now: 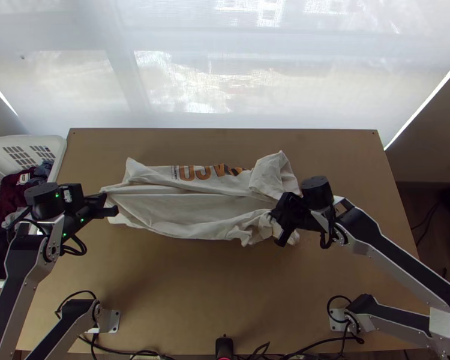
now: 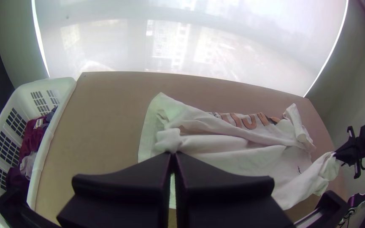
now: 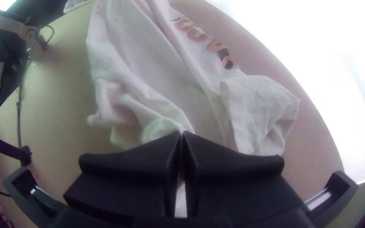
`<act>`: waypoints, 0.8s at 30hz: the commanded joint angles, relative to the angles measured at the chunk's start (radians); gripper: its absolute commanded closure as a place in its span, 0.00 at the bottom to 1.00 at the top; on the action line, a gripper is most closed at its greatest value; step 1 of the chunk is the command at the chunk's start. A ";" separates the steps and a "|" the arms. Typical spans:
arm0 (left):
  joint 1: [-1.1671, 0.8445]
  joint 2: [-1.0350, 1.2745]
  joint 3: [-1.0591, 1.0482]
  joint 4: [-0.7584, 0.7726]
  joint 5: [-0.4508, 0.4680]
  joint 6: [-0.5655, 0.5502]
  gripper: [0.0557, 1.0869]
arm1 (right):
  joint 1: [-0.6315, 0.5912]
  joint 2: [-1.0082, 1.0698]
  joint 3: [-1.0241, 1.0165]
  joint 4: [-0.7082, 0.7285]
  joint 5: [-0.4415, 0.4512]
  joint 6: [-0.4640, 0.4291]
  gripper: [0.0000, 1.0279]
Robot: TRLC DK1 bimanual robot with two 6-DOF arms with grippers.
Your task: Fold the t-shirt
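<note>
A white t-shirt [image 1: 189, 207] with orange print lies bunched lengthwise across the table, its printed strip along the far side. At its left end is my left gripper [image 1: 108, 204]; at its right end, over the near corner, is my right gripper [image 1: 279, 222]. In the left wrist view, my left gripper [image 2: 172, 157] is shut on a raised pinch of the shirt [image 2: 241, 147]. The right wrist view has my right gripper [image 3: 181, 136] shut on a gathered fold of the shirt [image 3: 148, 84]. A crumpled flap lies beyond it on the far right.
A white laundry basket [image 1: 60, 150] with dark and red clothes stands at the table's left edge. The wooden table [image 1: 207, 288] shows bare in front of the shirt, with cables along its near edge. A white blind hangs behind the table.
</note>
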 commanded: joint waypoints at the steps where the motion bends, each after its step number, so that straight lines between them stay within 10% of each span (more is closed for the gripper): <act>1: -0.005 0.000 -0.017 -0.001 0.004 0.002 0.97 | -0.094 0.207 -0.001 0.190 0.003 -0.028 0.97; 11: -0.033 0.021 -0.037 0.015 0.005 0.004 0.97 | -0.150 0.510 0.102 0.284 0.003 -0.013 0.96; 20: -0.039 0.027 -0.043 0.027 0.008 -0.001 0.97 | -0.160 0.332 0.077 0.255 0.002 0.064 0.27; 24: -0.038 0.026 -0.049 0.035 0.011 -0.007 0.97 | -0.157 0.214 0.088 0.186 0.002 0.065 0.19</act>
